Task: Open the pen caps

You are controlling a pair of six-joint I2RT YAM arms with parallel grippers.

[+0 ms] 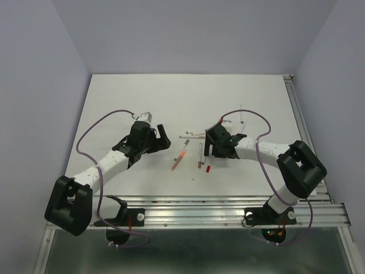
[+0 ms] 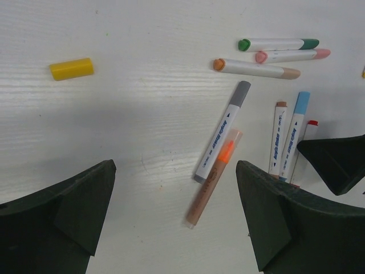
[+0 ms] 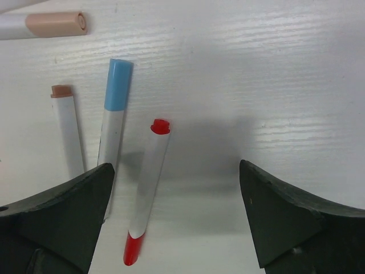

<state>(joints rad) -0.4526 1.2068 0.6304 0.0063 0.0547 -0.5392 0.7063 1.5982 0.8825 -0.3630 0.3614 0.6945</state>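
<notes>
My left gripper (image 2: 174, 188) is open and empty, low over the table, with an orange-tipped pen (image 2: 212, 180) lying beyond its fingers. Beside that pen lies a grey-capped pen (image 2: 222, 132). A loose yellow cap (image 2: 71, 68) lies far left. Green-capped (image 2: 278, 44), pink-capped (image 2: 293, 55) and beige-capped (image 2: 256, 68) pens lie beyond. My right gripper (image 3: 177, 177) is open and empty over a red-capped pen (image 3: 149, 182), whose cap (image 3: 132, 250) sits near the left finger. A blue cap (image 3: 118, 84) and a brown cap (image 3: 61, 91) are on pens to its left.
In the top view both grippers, left (image 1: 161, 136) and right (image 1: 210, 153), face each other across the pen cluster (image 1: 194, 149) at mid-table. Another pen (image 1: 242, 114) lies farther back. A metal rail (image 1: 302, 125) runs along the table's right edge.
</notes>
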